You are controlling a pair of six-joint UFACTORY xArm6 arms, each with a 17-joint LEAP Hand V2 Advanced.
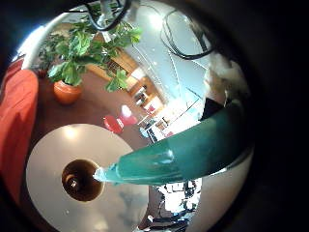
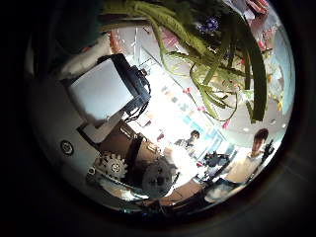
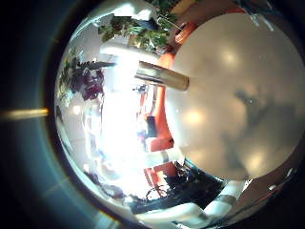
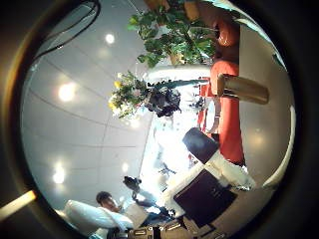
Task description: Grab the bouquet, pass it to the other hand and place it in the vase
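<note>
In the left little finger side palm view the bouquet's wrapped stem end (image 1: 183,155) reaches out from my left palm, its tip just at the open mouth of the vase (image 1: 82,180), which stands upright on a round table (image 1: 58,155). The left thumb side palm view shows the bouquet's stalks and leaves (image 2: 212,54) close by a finger (image 2: 104,89) of my left hand. In the right thumb side palm view the bouquet (image 4: 140,95) hangs over the vase (image 4: 244,90), away from my right hand (image 4: 209,174), whose finger is straight. The vase (image 3: 162,76) also shows in the right little finger side palm view.
A potted plant (image 1: 72,58) stands on the floor beyond the table, next to a padded seat (image 1: 17,116). The right little finger side palm view shows the round table top (image 3: 238,86) wide under my right palm.
</note>
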